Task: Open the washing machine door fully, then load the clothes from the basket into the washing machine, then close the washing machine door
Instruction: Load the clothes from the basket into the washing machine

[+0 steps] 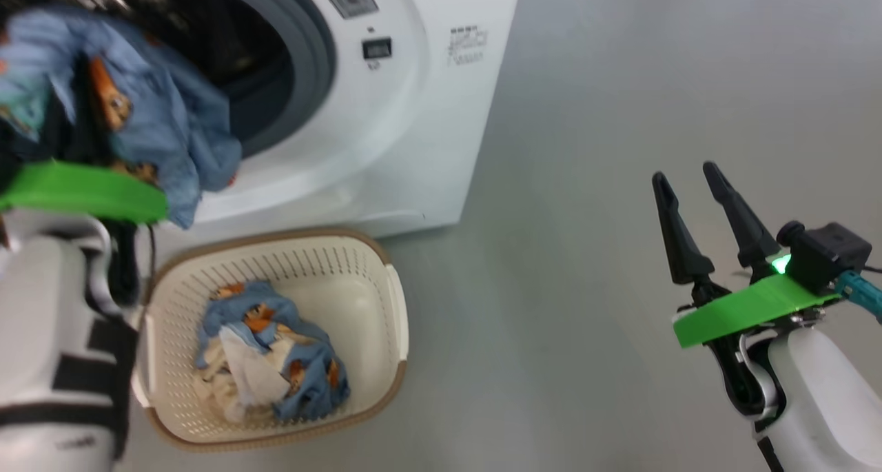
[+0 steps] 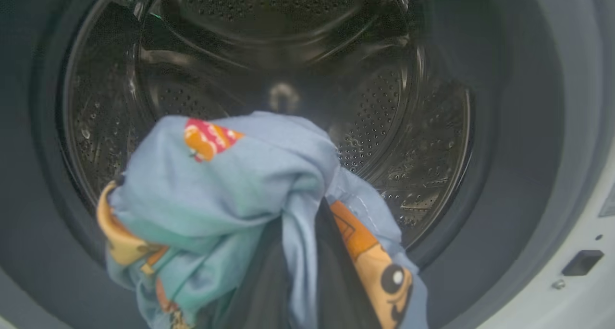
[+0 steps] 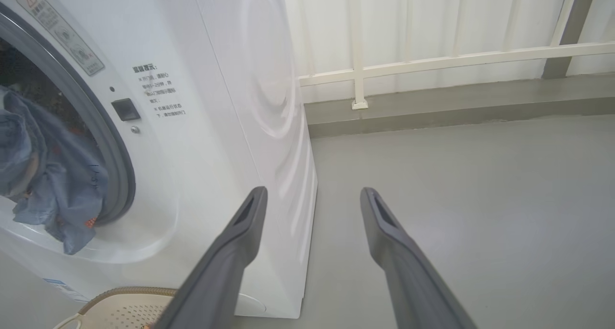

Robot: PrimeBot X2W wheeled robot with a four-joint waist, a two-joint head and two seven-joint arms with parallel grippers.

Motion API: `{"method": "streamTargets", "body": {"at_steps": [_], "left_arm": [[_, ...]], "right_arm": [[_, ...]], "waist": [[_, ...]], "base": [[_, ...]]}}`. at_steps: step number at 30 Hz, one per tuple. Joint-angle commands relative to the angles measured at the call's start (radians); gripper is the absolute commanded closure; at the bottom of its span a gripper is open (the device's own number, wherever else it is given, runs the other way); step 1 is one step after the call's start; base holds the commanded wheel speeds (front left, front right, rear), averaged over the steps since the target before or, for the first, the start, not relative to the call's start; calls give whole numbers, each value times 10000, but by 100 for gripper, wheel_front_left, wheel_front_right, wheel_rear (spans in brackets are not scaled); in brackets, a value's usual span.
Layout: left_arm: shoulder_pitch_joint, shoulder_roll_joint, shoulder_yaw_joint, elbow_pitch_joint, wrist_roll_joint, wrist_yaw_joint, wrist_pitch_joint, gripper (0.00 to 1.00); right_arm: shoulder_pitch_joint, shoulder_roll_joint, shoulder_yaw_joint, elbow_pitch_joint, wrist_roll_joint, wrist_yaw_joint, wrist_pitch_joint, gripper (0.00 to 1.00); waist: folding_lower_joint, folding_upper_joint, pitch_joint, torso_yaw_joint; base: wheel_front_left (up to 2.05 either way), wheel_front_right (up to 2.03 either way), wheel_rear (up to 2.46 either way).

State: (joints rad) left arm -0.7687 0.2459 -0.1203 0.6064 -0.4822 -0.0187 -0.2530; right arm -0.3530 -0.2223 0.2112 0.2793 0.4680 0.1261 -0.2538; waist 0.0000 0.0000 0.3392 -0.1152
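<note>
Left gripper (image 2: 301, 252): jaws clamped on a cloth (image 1: 162, 110), raised at the washer's mouth
Cloth: light blue with orange bears, bunched round the jaws, hanging past the opening's lower edge, facing the drum (image 2: 384, 103)
Washer (image 1: 420, 100): white, opening uncovered, grey gasket around the steel drum
Basket (image 1: 396, 306): on the floor (image 1: 586, 286), just before the washer, below the cloth
Clothes (image 1: 269, 348): small heap on the basket's bottom, blue and cream
Right gripper (image 1: 685, 172): jaws spread wide, holding nothing, over the floor, well right of the basket
</note>
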Motion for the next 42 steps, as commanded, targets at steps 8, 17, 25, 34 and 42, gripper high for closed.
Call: {"method": "streamTargets", "body": {"at_steps": [8,17,25,34,42], "left_arm": [[-2663,869,574,1757,637,-418,-86,100],[-4575,1336,770,2666,1317,-510,-86,100],[-5181,1250,1888,277,2040,-603,-87,100],[-4800,683,2511,2377,2460,-596,-87,0],[-5198,627,2289,4865,2485,-553,162,0]], "right_arm": [[-538,185,12,-579,-262,46,-80,0],[-674,439,-6,-788,-335,46,-80,0],[-709,563,-61,-920,-361,46,-80,0],[-769,622,114,-680,-366,46,-80,0],[-795,557,232,-530,-324,46,-80,0]], "waist": [[0,0,2393,-1073],[0,0,3358,-1672],[0,0,3723,-1820],[0,0,3400,-1582],[0,0,2881,-1428]], "base": [[0,0,0],[0,0,0],[0,0,0],[0,0,0],[0,0,0]]}}
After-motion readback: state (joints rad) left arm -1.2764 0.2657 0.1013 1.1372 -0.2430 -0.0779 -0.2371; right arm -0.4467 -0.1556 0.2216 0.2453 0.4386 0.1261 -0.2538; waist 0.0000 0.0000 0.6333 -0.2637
